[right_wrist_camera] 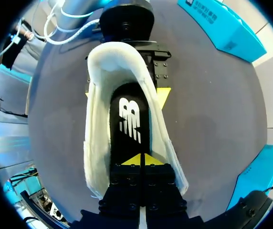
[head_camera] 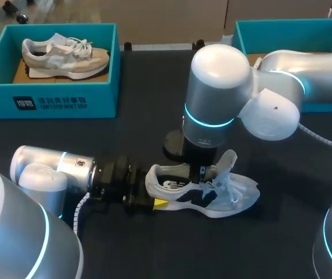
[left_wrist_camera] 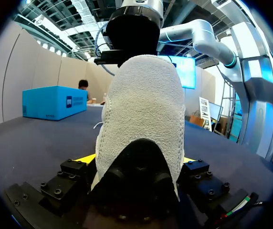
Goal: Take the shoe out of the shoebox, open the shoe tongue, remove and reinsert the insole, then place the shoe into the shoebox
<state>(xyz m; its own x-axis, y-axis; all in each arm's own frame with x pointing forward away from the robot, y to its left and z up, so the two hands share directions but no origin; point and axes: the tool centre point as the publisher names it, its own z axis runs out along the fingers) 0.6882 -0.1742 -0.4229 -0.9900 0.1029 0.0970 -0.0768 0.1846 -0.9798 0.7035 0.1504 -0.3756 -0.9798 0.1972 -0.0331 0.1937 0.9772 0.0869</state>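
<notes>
1. Left gripper (left_wrist_camera: pixel 137 160) lies low on the table (head_camera: pixel 154 122) and clamps the heel of the shoe (head_camera: pixel 224 192) from both sides. A yellow tip shows at each flank. This hold seems meant to pin the shoe steady while the other arm works inside it.
2. That shoe rests sole down on the table, outside both boxes, its tongue (head_camera: pixel 228 158) lifted so the opening is free.
3. From above, the right gripper (right_wrist_camera: pixel 140 160) reaches into the opening with its tips pressed together above the black insole (right_wrist_camera: pixel 129 119). Whether they pinch any of it I cannot tell. The tongue-opening step looks to be in hand.
4. At the far edge, the left shoebox (head_camera: pixel 50 103) holds a second shoe (head_camera: pixel 64 55). The right shoebox (head_camera: pixel 282 26) is mostly hidden behind the right arm.
</notes>
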